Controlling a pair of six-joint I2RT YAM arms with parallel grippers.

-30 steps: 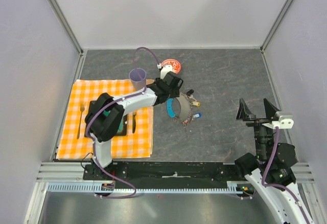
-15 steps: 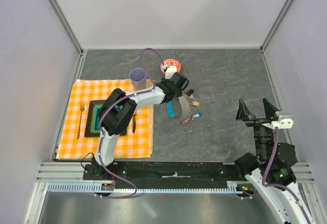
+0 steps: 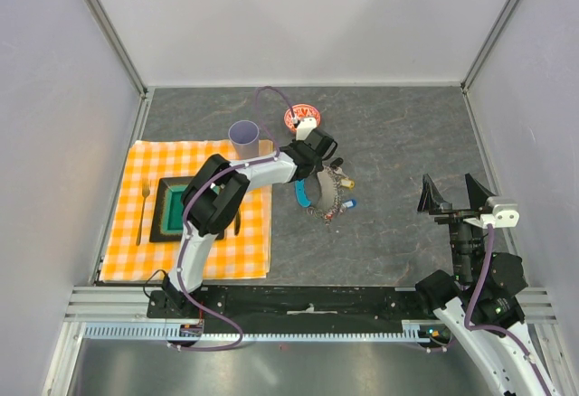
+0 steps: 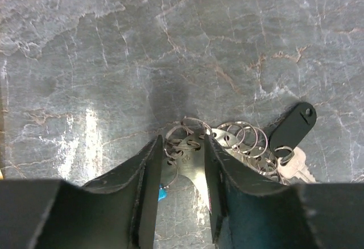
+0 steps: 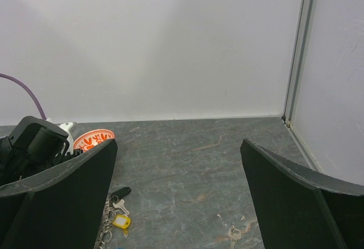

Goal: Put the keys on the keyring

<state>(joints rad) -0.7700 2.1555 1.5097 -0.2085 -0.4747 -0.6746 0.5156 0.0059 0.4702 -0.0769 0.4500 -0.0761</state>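
- Right gripper (image 3: 452,188): raised at the near right of the table (image 3: 398,143), fingers spread wide and holding nothing, well apart from the work.
- Keyring (image 3: 299,193): lies flat just beside the right edge of the checked cloth (image 3: 253,233), with its light-blue crescent on the left. The wire's opening is too fine to make out.
- Keys (image 3: 342,179): heaped at the far right of the loop, touching it. In the wrist view the black tag (image 4: 293,127) lies to the right of the fingers.
- Left gripper (image 4: 181,144): down on the heap, fingers nearly closed either side of one silvery key (image 4: 190,172) among small rings (image 4: 242,141). Whether they pinch it cannot be told.
- Judgement: the step in hand is singling out one key. A grip on the key itself, not the tangled rings, should lift it free without dragging the loop. The unoccupied arm would likely need to steady the keyring for threading.
- Cup (image 3: 243,134) and red bowl (image 3: 301,114): farther back, not involved.
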